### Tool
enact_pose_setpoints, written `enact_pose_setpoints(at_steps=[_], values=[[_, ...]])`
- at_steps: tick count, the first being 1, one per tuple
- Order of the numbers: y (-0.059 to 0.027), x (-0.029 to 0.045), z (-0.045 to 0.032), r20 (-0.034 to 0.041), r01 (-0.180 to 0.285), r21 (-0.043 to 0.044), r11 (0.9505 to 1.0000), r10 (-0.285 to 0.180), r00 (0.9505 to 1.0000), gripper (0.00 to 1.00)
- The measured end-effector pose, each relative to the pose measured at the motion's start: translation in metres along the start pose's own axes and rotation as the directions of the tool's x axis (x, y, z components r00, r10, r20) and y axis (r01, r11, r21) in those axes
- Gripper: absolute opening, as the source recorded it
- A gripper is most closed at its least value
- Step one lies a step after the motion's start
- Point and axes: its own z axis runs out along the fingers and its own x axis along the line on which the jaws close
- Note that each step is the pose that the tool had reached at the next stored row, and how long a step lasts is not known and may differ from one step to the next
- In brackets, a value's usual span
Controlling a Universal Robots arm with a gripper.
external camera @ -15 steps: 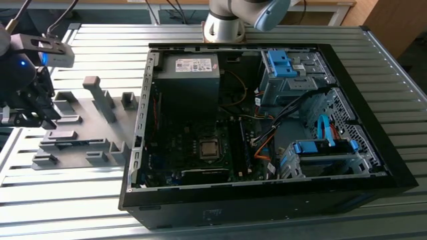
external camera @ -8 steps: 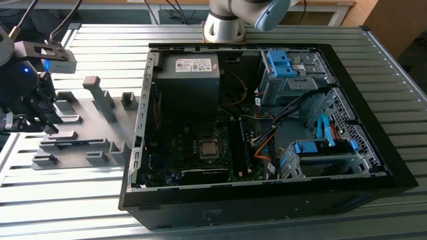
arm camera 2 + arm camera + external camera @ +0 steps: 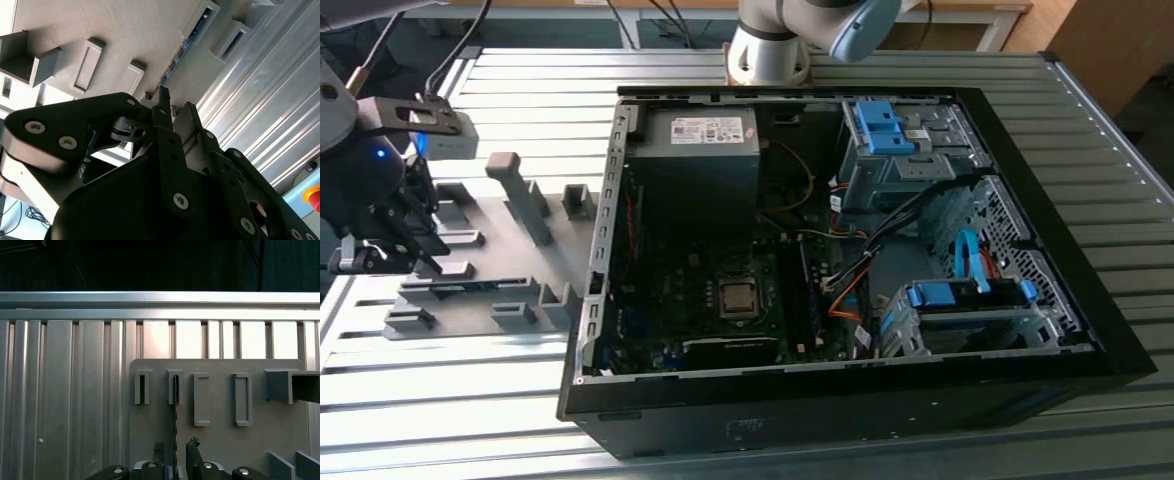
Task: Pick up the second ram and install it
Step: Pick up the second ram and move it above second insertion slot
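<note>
A table of ribbed aluminium profiles (image 3: 454, 420) fills the scene. In the middle of the exterior view an open black computer case (image 3: 854, 425) lies on its side, with the mainboard, cables and blue drive holders visible inside. At the exterior view's left a flat grey plate (image 3: 470, 208) lies on the table, just beside the case, and it carries several grey plastic blocks (image 3: 520, 195). Behind the table, in the upper right corner, there is some wood-coloured furniture (image 3: 1107, 40).

The arm (image 3: 774, 40) has its base at the upper middle of the exterior view, behind the case. Its wrist (image 3: 360, 150) is at the far left edge, above the grey plate, and points down to it.

In both wrist views the gripper (image 3: 175, 447) is low over the plate. The second ram (image 3: 175, 410) stands on its edge there, one end in a slotted block, and it passes between the two fingertips (image 3: 192, 445). A small gap is visible on each side of it, so the jaws are apart and not clamping the stick. The ram is on the plate, outside the case.
</note>
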Motion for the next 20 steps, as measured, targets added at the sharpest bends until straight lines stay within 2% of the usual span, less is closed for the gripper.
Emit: enact_pose_setpoints(at_steps=[9, 20], values=[[-0.0002, 0.0001, 0.003, -0.0022, 0.0, 0.004, 1.0, 0.0, 1.0, 0.31], [-0.0006, 0.0004, 0.0219, -0.0054, 0.0, 0.0099, 1.0, 0.0, 1.0, 0.31]])
